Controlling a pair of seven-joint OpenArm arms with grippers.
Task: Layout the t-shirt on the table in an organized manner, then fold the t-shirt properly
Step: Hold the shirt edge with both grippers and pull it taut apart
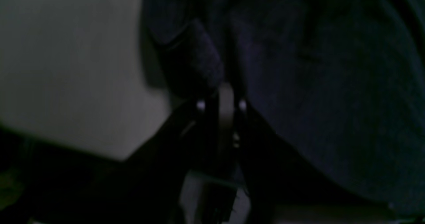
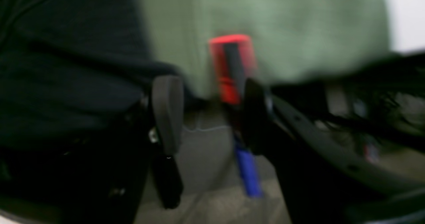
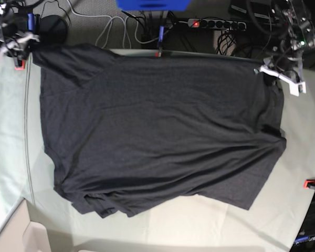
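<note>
From my left wrist camera, very dark: my left gripper [image 1: 221, 99] has its two fingers pressed together, pinching a fold of the one black t-shirt [image 1: 332, 94]. The cloth fills the right side; the pale table [image 1: 66, 68] shows on the left.

From my right wrist camera, blurred: my right gripper [image 2: 207, 112] has its two fingers [image 2: 167, 111] spread with a clear gap, holding nothing. The t-shirt [image 2: 66, 81] lies against the left finger. Beyond the gap stands one red clamp [image 2: 232, 64] at the table [image 2: 298, 28] edge, with something blue below it that I cannot make out.

From the base camera, looking down: one t-shirt [image 3: 157, 131] lies spread flat, plain black side up, covering most of the table [image 3: 199, 220], with wrinkles bunched along its lower edge. My left gripper [image 3: 282, 79] reaches in at the upper right corner of the shirt. My right gripper [image 3: 23, 41] sits at the upper left corner, beside a red clamp [image 3: 19, 64]. Only this view shows a second red clamp [image 3: 311, 184] on the right edge, and a power strip [image 3: 220, 24] and cables on the floor beyond the table.
</note>
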